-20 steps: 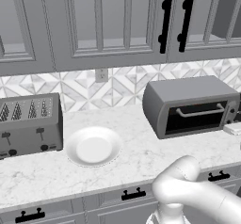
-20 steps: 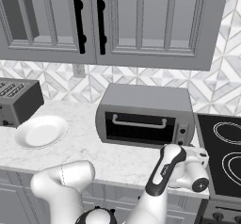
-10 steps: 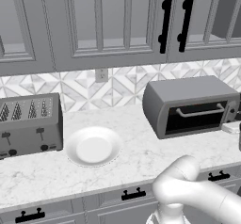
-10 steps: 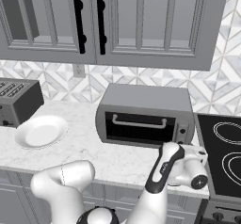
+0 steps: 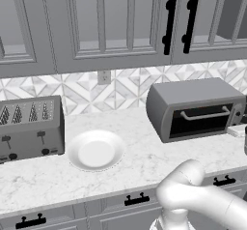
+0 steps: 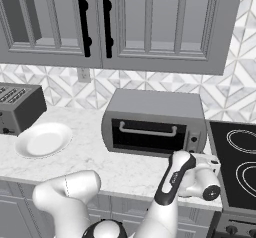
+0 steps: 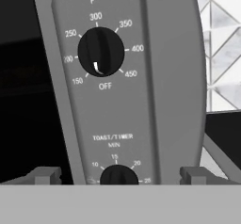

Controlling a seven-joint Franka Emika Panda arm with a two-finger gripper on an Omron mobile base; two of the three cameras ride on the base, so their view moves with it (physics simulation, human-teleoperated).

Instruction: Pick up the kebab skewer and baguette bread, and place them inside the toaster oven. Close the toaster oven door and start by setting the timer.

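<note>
The upper cabinets (image 5: 120, 21) with glass fronts and black handles hang over the marble bench (image 5: 144, 151). Behind the bench is a patterned tile wall (image 5: 87, 86) with a socket.

The toaster oven (image 6: 155, 122) stands on the bench near its right end, just beside the black stove top (image 6: 240, 167). The toaster oven door (image 6: 147, 134) is shut, with the thin silver bar handle across its upper part. I cannot see through the dark glass what lies inside.

At the left end of the bench stands a grey four-slice toaster (image 5: 30, 127). Between it and the toaster oven lies a white round plate (image 5: 95, 150), with nothing on it.

The white arm reaches to the right front corner of the toaster oven. In the hand view the knob panel (image 7: 122, 105) is very close. The temperature knob (image 7: 100, 52) is above, and the timer knob (image 7: 118, 175), marked "TOAST/TIMER MIN", is low between the two finger tips. The pincer (image 7: 118, 176) is released, its tips wide apart on both sides of the timer knob, not touching it.
</note>
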